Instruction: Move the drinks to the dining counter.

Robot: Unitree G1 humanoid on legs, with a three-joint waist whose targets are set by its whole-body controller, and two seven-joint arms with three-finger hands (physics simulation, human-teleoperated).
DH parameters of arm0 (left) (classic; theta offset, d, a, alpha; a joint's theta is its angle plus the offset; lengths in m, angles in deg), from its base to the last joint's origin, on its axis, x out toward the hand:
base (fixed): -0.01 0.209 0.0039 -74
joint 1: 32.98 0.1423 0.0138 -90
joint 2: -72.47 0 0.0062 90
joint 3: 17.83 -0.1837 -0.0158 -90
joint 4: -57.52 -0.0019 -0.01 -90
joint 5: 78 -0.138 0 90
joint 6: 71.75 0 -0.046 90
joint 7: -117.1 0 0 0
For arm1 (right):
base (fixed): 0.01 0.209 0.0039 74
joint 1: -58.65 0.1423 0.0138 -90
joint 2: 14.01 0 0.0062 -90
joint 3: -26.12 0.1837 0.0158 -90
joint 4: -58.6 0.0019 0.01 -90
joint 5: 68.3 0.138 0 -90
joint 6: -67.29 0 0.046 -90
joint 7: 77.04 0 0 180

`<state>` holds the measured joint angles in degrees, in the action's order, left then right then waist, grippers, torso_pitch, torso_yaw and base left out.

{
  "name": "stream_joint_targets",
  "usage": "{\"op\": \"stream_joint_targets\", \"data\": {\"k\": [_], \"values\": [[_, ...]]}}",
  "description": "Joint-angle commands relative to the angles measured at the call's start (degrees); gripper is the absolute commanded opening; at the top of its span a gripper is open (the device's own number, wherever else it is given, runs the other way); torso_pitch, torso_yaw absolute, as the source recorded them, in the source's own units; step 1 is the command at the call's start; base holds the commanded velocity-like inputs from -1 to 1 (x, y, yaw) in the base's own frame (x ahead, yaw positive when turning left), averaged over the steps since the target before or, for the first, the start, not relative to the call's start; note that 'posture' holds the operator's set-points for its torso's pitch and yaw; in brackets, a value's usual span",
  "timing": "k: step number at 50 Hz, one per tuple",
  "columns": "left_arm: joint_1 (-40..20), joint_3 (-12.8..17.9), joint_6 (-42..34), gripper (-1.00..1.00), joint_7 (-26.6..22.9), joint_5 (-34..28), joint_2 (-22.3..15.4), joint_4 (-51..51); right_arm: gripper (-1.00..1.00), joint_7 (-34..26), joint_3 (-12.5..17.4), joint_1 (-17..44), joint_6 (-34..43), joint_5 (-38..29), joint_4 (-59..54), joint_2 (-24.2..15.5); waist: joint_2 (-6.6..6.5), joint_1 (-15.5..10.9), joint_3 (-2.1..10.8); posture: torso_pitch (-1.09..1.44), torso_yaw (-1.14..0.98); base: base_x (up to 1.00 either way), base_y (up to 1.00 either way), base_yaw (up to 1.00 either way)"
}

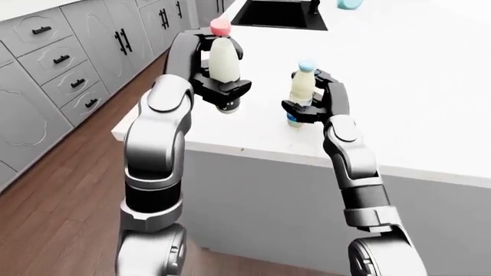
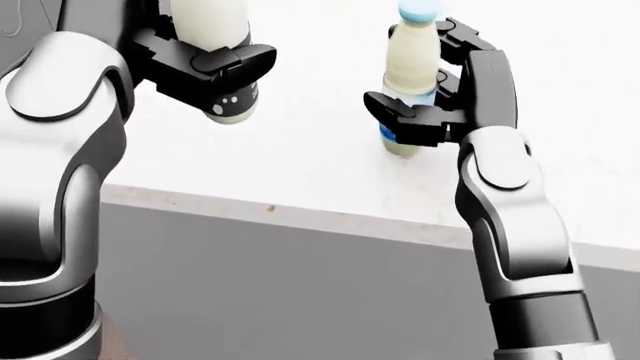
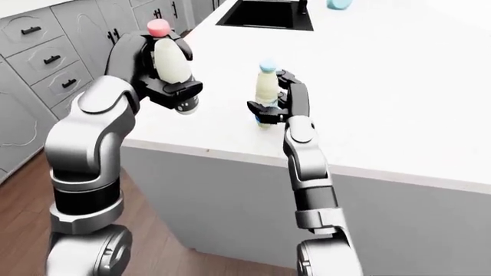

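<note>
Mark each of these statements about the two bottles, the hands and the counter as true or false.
1. The left hand grips a pale bottle with a pink cap. True.
2. The pale bottle with a blue cap lies on its side. False: it stands upright in the right hand.
3. A black sink is set into the white counter. True.
4. Both bottles stand free on the counter. False: fingers close round each.
</note>
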<state>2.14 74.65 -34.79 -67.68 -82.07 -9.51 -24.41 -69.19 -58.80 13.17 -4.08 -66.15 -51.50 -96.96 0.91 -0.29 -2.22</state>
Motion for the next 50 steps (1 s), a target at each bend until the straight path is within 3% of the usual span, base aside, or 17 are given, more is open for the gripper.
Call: {"op": "stream_joint_targets", "data": {"k": [1,4,17,19,24,33,38,41,45,50], "values": [[-2.03,0.46,1.98,-1.00,0.31,-0.15,-0.37,1.51,0.15,0.11,0.45,2.03,-1.84,-0.35,2.01,-0.53,0.04,0.02,1.68,0.00,0.00,0.00,0.00,0.00],[-2.18,0.49,2.13,-1.00,0.36,-0.12,-0.40,1.17,0.28,-0.04,0.58,2.16,-2.56,-0.39,1.09,-0.57,0.03,0.00,1.73,0.00,0.00,0.00,0.00,0.00],[-2.48,0.45,2.03,-1.00,0.38,-0.08,-0.47,0.97,0.24,-0.40,0.65,2.29,-1.07,-0.50,2.96,-0.80,0.02,-0.01,2.00,0.00,0.00,0.00,0.00,0.00],[-2.54,0.47,2.24,-1.00,0.39,-0.08,-0.48,0.71,0.32,-0.53,0.79,2.12,-0.97,-0.47,3.20,-1.02,0.03,-0.01,2.01,0.00,0.00,0.00,0.00,0.00],[-2.49,0.39,2.12,-1.00,0.49,-0.10,-0.30,0.81,0.93,-0.79,1.21,1.16,-1.20,0.18,3.69,-1.14,0.08,-0.06,2.06,0.00,0.00,0.00,0.00,0.00],[-3.04,0.49,1.96,-1.00,0.33,-0.16,-0.48,0.56,1.00,-1.77,1.14,-1.53,1.62,-0.09,9.69,-1.86,0.15,-0.07,2.02,0.00,0.00,0.00,0.00,0.00],[-3.51,0.30,8.12,-1.00,0.80,-0.49,-0.13,-7.75,1.00,-4.02,2.39,-9.19,7.32,-0.37,23.63,-3.32,0.48,-0.43,1.85,0.00,0.00,0.00,0.00,0.00],[-4.78,0.35,12.02,-1.00,1.39,-0.63,0.23,-13.49,1.00,-5.63,5.49,-13.06,12.68,1.32,33.62,-4.77,0.75,-0.62,1.95,0.00,0.00,0.00,0.00,0.00],[-7.08,0.51,18.11,-1.00,2.44,-0.11,0.85,-21.30,1.00,-6.36,8.43,-15.54,16.97,3.25,41.27,-6.34,1.11,-0.72,1.86,0.00,0.00,0.00,0.00,0.00],[-10.98,1.02,31.66,-1.00,4.06,1.32,1.27,-37.63,1.00,-5.84,11.01,-16.89,19.25,5.76,45.51,-8.08,1.57,-0.63,1.75,0.00,0.00,0.00,0.00,0.00]]}}
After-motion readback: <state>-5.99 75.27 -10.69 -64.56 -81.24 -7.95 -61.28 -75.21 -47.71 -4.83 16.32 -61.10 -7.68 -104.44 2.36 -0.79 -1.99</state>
